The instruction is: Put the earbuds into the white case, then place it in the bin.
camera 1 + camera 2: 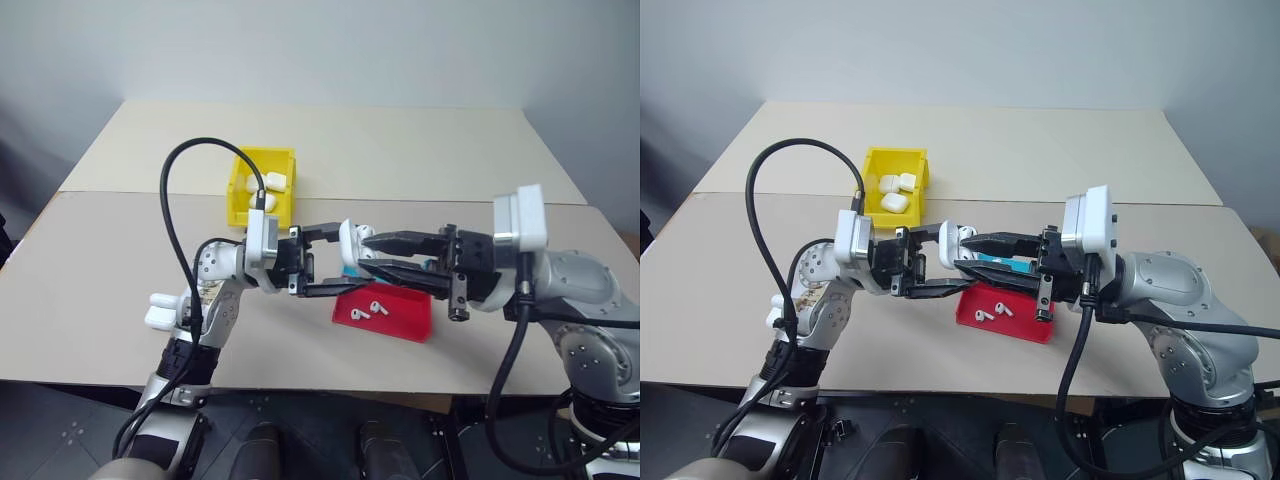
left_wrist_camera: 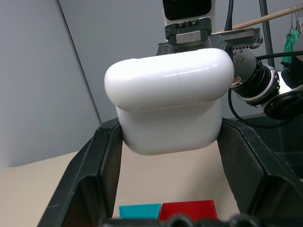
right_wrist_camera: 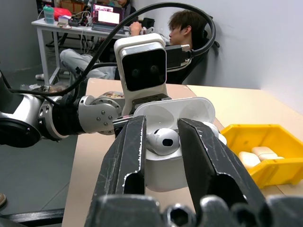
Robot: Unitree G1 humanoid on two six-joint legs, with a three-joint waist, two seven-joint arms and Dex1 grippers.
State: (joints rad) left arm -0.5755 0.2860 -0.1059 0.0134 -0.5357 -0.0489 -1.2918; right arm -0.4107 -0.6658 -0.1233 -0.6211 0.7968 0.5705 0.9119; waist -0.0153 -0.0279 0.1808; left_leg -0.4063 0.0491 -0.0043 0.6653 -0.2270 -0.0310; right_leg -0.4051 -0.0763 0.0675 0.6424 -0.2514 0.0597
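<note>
The white case hangs in mid-air with its lid hinged up, and my left gripper is shut on its body. My right gripper comes in from the opposite side, level with the case. Its two fingers close on one of the earbuds, which sits at the open mouth of the case. Below both grippers, two more earbuds lie in the red tray. The yellow bin stands behind my left arm on the table and holds several white cases.
A blue section adjoins the red tray. Two white case-like pieces lie near the table's front left edge. A black cable loops over my left arm. A person sits at a desk beyond the table.
</note>
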